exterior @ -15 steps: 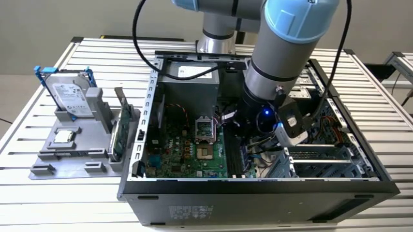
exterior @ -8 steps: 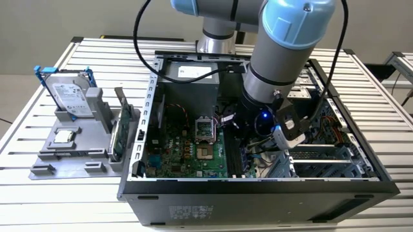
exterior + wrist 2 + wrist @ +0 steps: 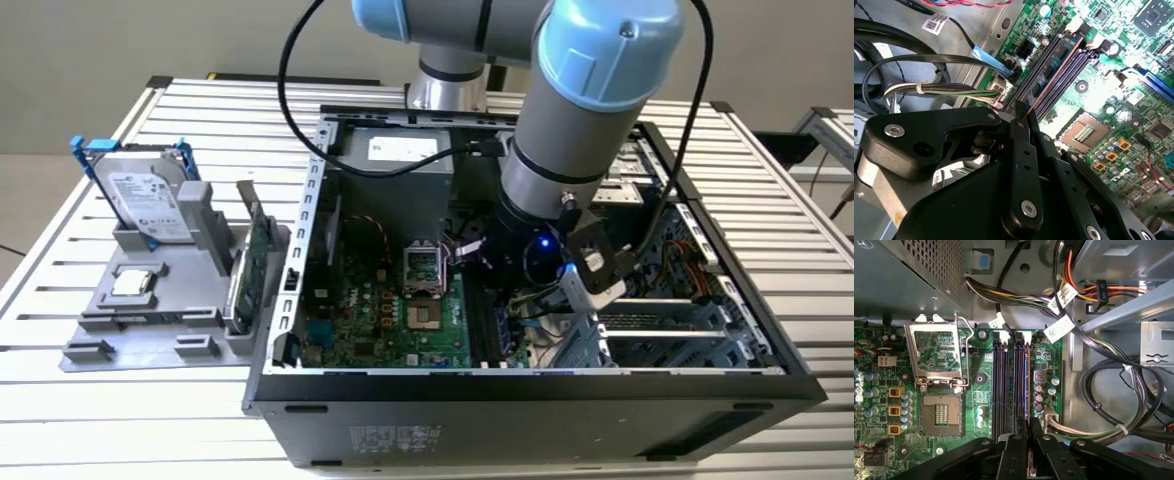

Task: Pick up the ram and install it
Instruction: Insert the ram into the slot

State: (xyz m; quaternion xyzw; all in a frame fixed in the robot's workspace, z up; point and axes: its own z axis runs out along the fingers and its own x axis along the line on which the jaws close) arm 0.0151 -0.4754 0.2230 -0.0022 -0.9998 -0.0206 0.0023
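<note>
The ram (image 3: 1027, 385) shows edge-on as a thin dark stick with a reddish top edge (image 3: 1054, 77). It lies along the outermost of the memory slots (image 3: 1004, 385) on the green motherboard (image 3: 387, 310). My gripper (image 3: 1029, 427) is down inside the open computer case (image 3: 534, 385), its two black fingers (image 3: 1019, 125) pressed together on the near end of the stick. How deep the ram sits in the slot cannot be told. In the exterior view the arm's wrist (image 3: 534, 250) hangs over the slots.
An open processor socket (image 3: 942, 415) with its raised latch lies beside the slots. Cable bundles (image 3: 1104, 405) crowd the other side, by the drive bays. Outside the case, a grey holder (image 3: 147, 310) carries a hard drive (image 3: 140, 195) and a green expansion card (image 3: 248, 265).
</note>
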